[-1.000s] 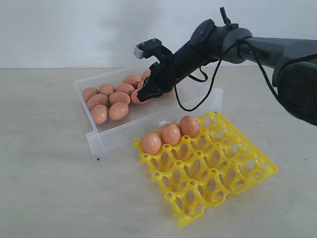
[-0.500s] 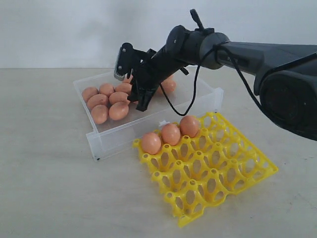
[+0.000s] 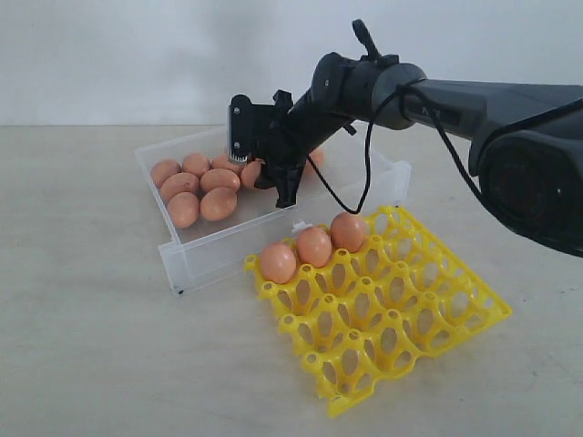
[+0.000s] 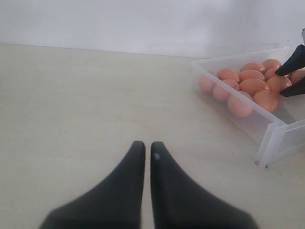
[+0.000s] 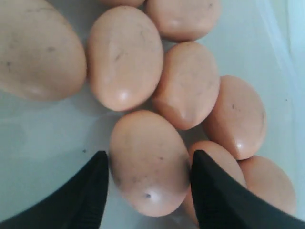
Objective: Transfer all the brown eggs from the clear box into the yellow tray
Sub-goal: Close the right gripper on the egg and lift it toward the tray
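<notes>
Right wrist view looks straight down on a huddle of brown eggs point(image 5: 125, 57) lying on the floor of the clear box point(image 5: 43, 133). One egg point(image 5: 148, 164) lies between the black fingers point(image 5: 90, 193) of the right gripper point(image 5: 149, 153), whose jaws stand spread, one on each side of it. In the exterior view the box sits left of centre in the upper half of the frame. The eggs are bunched toward its left end, and the gripper dips in at the right edge of the bunch. Just below and to the right, close against the box's front wall, the yellow tray point(image 3: 410, 319) holds three eggs point(image 3: 314, 246) in a row along its upper-left edge. The left gripper point(image 4: 144, 145) hangs over the pale table point(image 4: 71, 105), well apart from the box, its jaws pressed together.
</notes>
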